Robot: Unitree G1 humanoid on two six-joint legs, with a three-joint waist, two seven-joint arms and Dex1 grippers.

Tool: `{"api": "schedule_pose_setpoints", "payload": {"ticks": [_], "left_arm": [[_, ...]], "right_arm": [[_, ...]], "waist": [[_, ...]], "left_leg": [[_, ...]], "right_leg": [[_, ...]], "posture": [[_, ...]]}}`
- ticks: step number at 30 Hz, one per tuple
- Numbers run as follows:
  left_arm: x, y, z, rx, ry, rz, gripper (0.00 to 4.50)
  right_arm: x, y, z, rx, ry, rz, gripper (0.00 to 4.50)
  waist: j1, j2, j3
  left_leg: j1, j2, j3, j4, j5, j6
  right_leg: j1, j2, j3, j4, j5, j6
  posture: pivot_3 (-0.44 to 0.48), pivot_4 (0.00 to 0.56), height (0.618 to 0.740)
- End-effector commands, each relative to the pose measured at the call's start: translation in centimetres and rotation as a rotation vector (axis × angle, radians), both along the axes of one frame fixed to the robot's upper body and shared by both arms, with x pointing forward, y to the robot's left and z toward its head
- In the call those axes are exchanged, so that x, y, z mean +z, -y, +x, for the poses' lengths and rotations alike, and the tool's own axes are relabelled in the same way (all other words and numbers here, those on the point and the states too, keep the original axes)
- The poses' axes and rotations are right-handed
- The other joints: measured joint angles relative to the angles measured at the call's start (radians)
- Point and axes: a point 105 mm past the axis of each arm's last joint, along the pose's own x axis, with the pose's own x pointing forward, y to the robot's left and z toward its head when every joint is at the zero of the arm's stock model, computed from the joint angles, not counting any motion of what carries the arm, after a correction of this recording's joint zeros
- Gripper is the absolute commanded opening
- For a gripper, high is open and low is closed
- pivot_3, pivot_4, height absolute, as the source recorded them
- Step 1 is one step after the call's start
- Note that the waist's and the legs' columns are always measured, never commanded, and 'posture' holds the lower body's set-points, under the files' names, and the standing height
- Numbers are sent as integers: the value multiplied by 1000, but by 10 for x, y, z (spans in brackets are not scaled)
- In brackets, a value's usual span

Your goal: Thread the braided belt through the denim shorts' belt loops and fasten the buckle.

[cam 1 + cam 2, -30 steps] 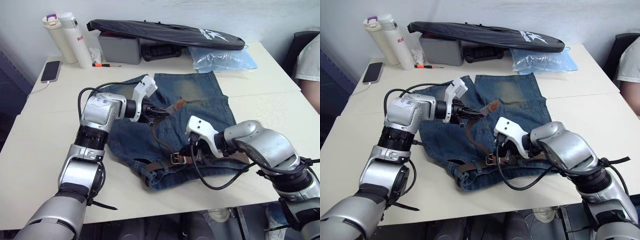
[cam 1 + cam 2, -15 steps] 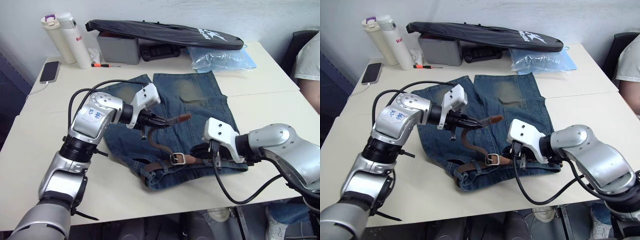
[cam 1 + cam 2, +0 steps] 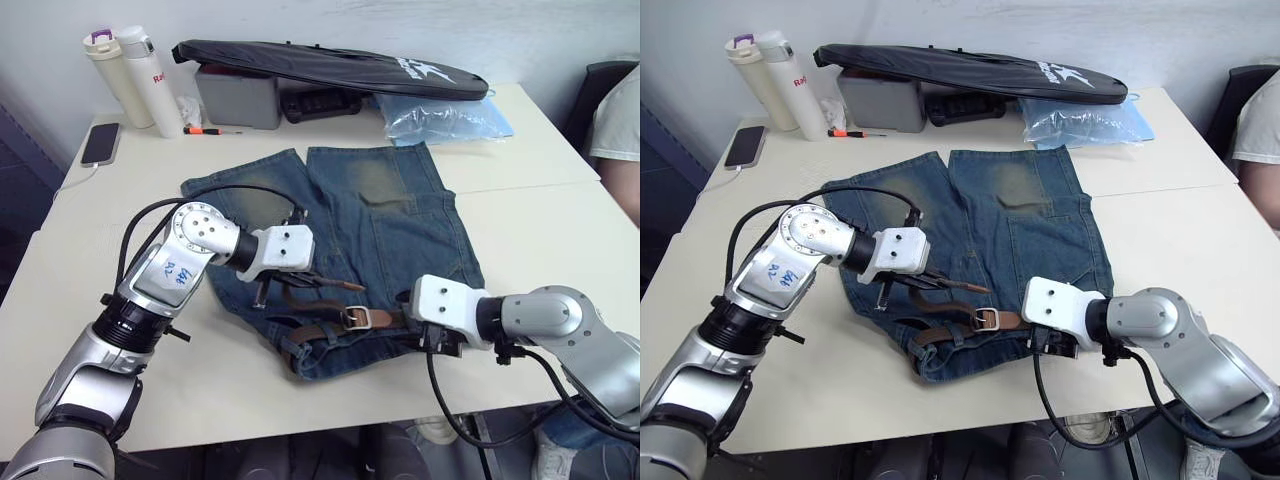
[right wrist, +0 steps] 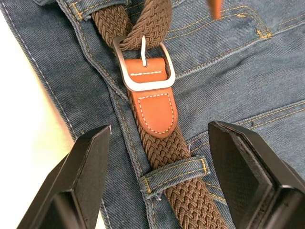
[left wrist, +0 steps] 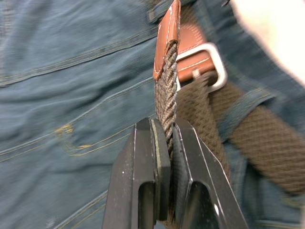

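The denim shorts [image 3: 400,210] lie flat mid-table, waistband towards me. The braided belt [image 3: 310,335] runs along the waistband under a belt loop [image 4: 174,174], and its silver buckle [image 3: 357,318] sits at the waist's middle. In the right wrist view the strap passes through the buckle [image 4: 144,67] with the prong across it. My left gripper [image 3: 325,283] is shut on the belt's free end just above the buckle, and the leather tip [image 5: 167,43] sticks out past the fingers. My right gripper [image 4: 159,129] stands open on either side of the belt, just short of the buckle, touching nothing.
Two bottles [image 3: 130,75], a phone [image 3: 100,143], a grey box [image 3: 238,97], a long black bag [image 3: 330,65] and a clear blue plastic bag [image 3: 445,118] line the table's back. A person [image 3: 620,120] sits at the right edge. Bare tabletop [image 3: 550,230] flanks the shorts.
My right gripper has opened, let go at the buckle and drawn back to the right. My left gripper has come down with the belt end towards the buckle.
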Motion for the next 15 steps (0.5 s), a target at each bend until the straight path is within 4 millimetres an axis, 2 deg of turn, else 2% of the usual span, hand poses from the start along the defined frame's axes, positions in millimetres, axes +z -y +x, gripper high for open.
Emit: {"api": "schedule_pose_setpoints", "payload": {"ticks": [1, 9, 12, 15], "left_arm": [[14, 7, 7, 13, 215, -28, 0], [10, 13, 6, 44, 197, -86, 0], [6, 15, 3, 38, 201, -82, 0], [7, 20, 4, 41, 198, -100, 0]], "right_arm": [[11, -4, -3, 11, 74, 5, 3450], [42, -12, 10, -22, 109, 140, 3450], [60, -16, 24, -29, 178, 170, 3450], [63, -22, 28, -4, 194, 161, 3450]], "waist": [[2, 0, 0], [0, 1, -1], [0, 1, -1], [2, 2, -1]], "left_leg": [[0, 0, 0, 0, 0, 1], [0, 0, 0, 1, 0, 2], [1, 0, 0, 1, 0, 3], [1, 0, 0, 1, -1, 4]], "right_leg": [[0, 0, 0, 0, 0, 0], [0, 0, 0, 4, 0, 0], [0, 1, 0, 5, 0, 0], [0, 0, 1, 6, 0, 0]], "posture": [[0, 150, 740], [0, 150, 740], [0, 150, 740], [0, 150, 740]]}}
